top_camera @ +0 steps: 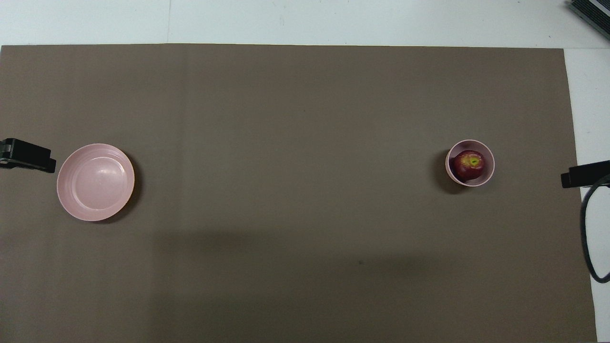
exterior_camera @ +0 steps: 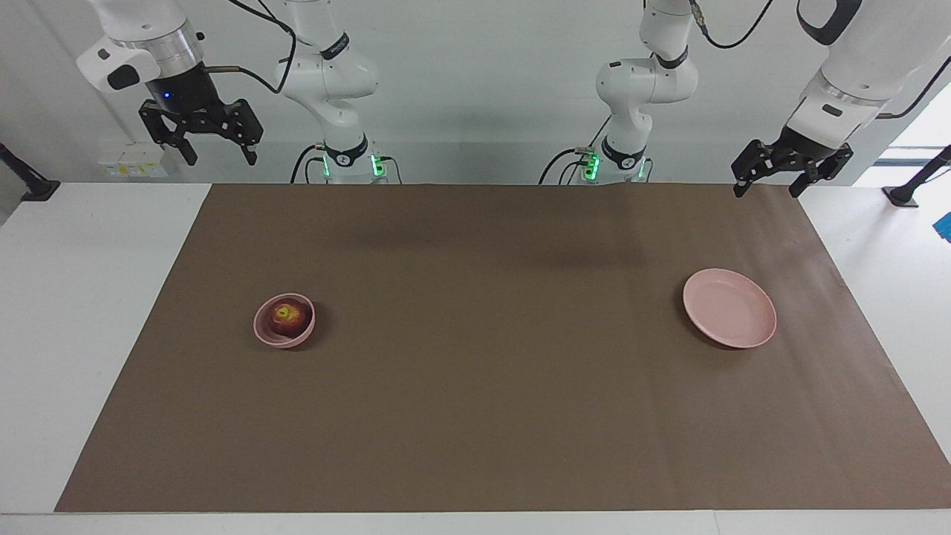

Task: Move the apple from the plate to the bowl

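Nearest the robots, both tools hang in the air with nothing in them. The left tool [exterior_camera: 768, 186] is raised over the brown mat [exterior_camera: 490, 416] at the left arm's end of the tabletop [exterior_camera: 82, 297], its two fingers spread apart and released. In the overhead view only a dark tip of it shows at the edge of the picture, just beside the plate [top_camera: 95, 209] without touching it. The right tool [exterior_camera: 217, 154] is raised high by the middle of the mat's edge at the right arm's end, its fingers also standing apart and released; in the overhead view only a dark tip of it shows at the edge, with a black cable [top_camera: 587, 247] looping below it.

Farther from the robots, the plate [exterior_camera: 732, 334] lies flat on the mat toward the left arm's end. It is pale pink with a shallow rim.

About as far from the robots, toward the right arm's end and well apart from the plate, the small deep pink bowl [exterior_camera: 267, 336] stands upright on the mat. The apple [exterior_camera: 288, 317] sits inside the bowl, dark red with its yellowish stem dimple turned upward. In the overhead view the apple [top_camera: 468, 165] fills most of the bowl [top_camera: 491, 164].
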Robot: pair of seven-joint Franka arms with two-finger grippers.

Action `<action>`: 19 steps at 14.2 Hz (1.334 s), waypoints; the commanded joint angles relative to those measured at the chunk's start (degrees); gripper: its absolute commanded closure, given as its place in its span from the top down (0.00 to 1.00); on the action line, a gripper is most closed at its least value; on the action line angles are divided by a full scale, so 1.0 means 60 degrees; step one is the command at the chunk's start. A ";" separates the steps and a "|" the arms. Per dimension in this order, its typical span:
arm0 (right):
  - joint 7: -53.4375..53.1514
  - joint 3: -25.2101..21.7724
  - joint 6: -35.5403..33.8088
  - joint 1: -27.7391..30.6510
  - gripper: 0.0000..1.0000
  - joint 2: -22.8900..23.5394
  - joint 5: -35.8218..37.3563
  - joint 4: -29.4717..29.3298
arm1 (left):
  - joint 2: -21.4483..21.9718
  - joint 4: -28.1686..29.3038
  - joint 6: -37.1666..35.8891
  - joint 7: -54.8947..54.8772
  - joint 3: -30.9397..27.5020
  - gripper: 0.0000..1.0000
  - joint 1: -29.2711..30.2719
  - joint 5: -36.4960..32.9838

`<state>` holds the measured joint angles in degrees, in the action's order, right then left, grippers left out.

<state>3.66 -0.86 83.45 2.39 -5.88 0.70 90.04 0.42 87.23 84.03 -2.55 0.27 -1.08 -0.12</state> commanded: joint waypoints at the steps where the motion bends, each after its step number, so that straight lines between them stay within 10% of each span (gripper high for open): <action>1: 0.0181 0.0071 -0.0343 -0.0075 1.00 0.0174 -0.0248 -0.0313 | 0.0106 0.0052 -0.0119 0.0044 -0.0059 1.00 -0.0055 -0.0156; 19: 0.0122 -0.0941 -0.0241 -0.0867 1.00 0.0057 -0.0145 -0.0197 | 0.0121 0.0096 -0.0177 -0.0029 0.0014 1.00 -0.0201 -0.0141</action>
<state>3.66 -5.99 82.93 -2.65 -5.61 0.69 89.48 0.42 87.28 83.53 -2.57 0.88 -1.28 -0.12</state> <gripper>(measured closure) 0.000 0.000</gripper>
